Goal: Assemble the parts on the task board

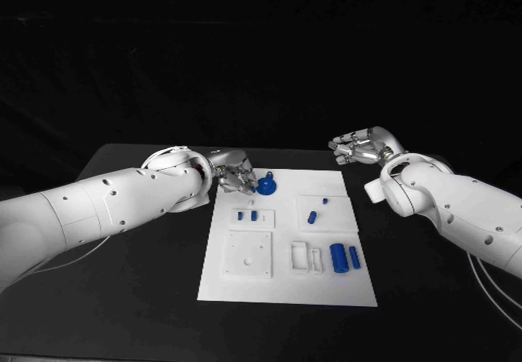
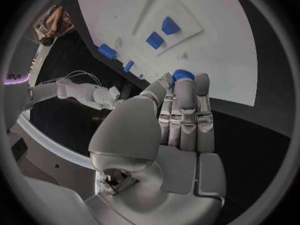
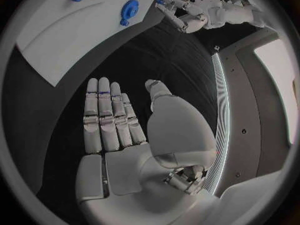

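On the near half of the flat white rectangular task board (image 1: 285,290) you have a raised white square plate (image 1: 249,255) toward the robot's left, a white slotted bracket piece (image 1: 305,256) in the middle, and beside it two upright-lying blue cylindrical parts (image 1: 345,257), side by side and nearly touching. Beyond these, note a small white tray (image 1: 251,219) carrying two short blue pegs (image 1: 248,216), and to the robot's right a larger white recessed panel (image 1: 325,212) with two small blue pieces (image 1: 315,212) lying apart on it. Further on, toward the far left corner of the board, a round blue disc-shaped part (image 1: 266,184) rests just beside the silver left hand (image 1: 233,176). Your left hand sits over the board's left edge with its fingers drawn together; in the left wrist view the fingers (image 2: 185,116) lie close side by side with a blue ribbed part (image 2: 182,75) at their tips, but you cannot tell whether it is gripped or merely behind them. Your silver right hand (image 1: 359,145) is raised off the black table (image 1: 130,286) beyond the board's far right corner, well apart from every part; the right wrist view shows its palm flat, fingers (image 3: 107,117) straight and together, thumb apart, holding nothing.
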